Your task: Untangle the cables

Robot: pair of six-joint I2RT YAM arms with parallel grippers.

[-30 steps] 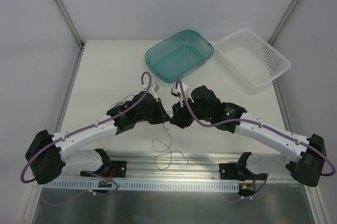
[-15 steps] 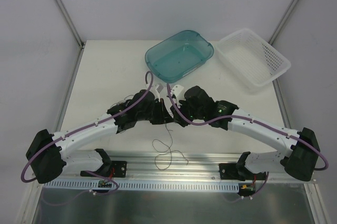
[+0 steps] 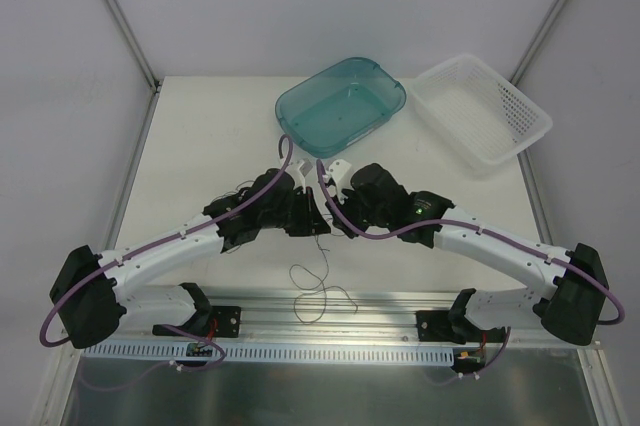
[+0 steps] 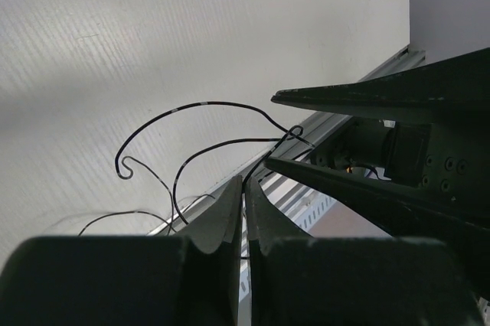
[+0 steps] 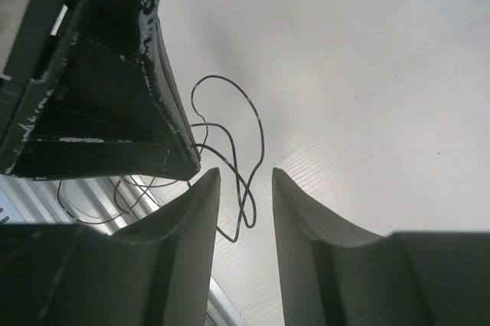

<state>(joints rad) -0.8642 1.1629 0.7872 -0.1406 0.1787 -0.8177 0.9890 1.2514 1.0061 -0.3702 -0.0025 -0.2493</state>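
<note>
Pincers: the left pincer is pressed together, and a thin strand rises from its tips, so it looks pinched there. The right pincer stands partly spread with a clear gap and grips nothing.
Contact: the wrist views show the two pincers tip to tip, almost touching, each with the other's dark fingers close in front of it.
Change: a second ago the right arm was already close beside the left. It has since shifted only a little, and the two pincers meet above the middle of the surface. Over the last half second almost nothing moves.
Meaning: the right pincer is probably lining up to take a second strand beside the left's hold so the two can be drawn apart. No separation is visible yet.
Cables: the cables are very thin, dark and wiry, curling in open loops. One end hangs from the left pincer, and the rest trails on the surface toward the metal rail at the near edge.
Tangle: loops cross one another below the right pincer's gap. Whether they are knotted or merely overlapping cannot be told.
Beyond: a teal tub and a white basket sit at the far edge, well apart from the cables.
</note>
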